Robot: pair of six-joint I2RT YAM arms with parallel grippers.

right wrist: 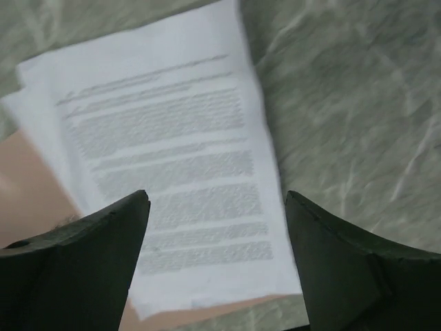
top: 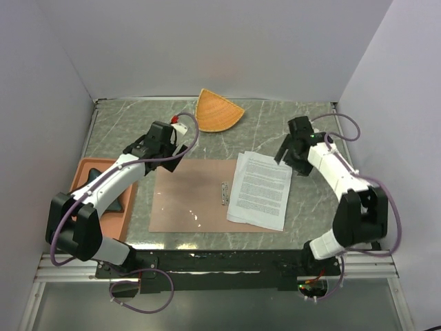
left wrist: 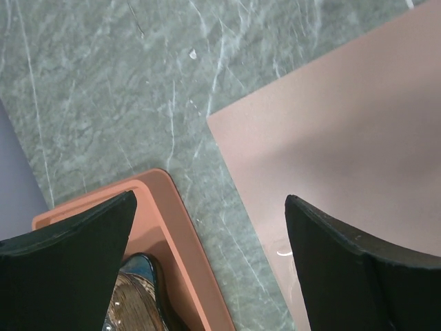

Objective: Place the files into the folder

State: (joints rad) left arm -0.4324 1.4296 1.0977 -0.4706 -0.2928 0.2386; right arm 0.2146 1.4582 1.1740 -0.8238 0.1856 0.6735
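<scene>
— Folder [top: 189, 196] first: where do we find it?
— We see it lying open and flat in the middle of the counter [top: 275, 121], nearer the front edge. The files [top: 260, 189] rest as a small stack on its right half, and they hang over its right side onto the counter.
— And the hands?
— The left hand [left wrist: 210, 207] hangs above the folder's far left corner, fingers spread, nothing between them. The right hand [right wrist: 217, 196] is above the far end of the files, also spread wide and empty. The orange tray [left wrist: 176, 227] sits at the left edge.
</scene>
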